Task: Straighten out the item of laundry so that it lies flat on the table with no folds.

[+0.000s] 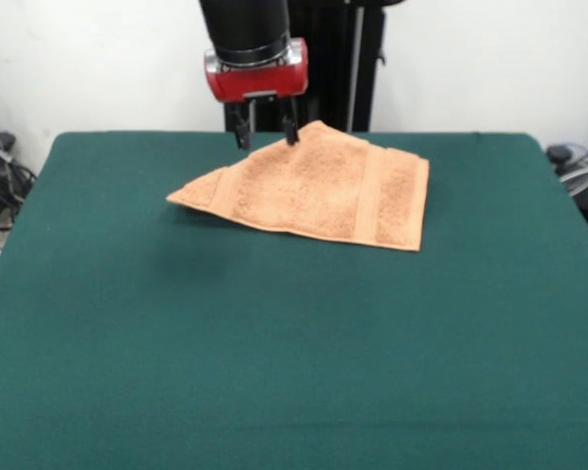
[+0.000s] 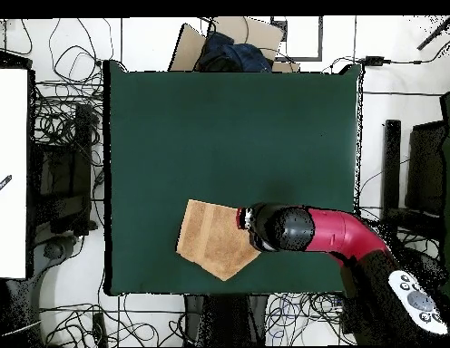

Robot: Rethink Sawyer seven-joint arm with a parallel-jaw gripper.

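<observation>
1. Front view: towel [image 1: 314, 191] sits far on the surface [image 1: 274, 372], one corner folded, not flat.
2. My hand [image 1: 267, 128] hangs parted at its far edge, holding nothing; unfolding remains.

Nubby terry towel [image 1: 318, 191] on matt cloth table [image 1: 274, 372]; glossy red arm [image 2: 333, 233].
</observation>
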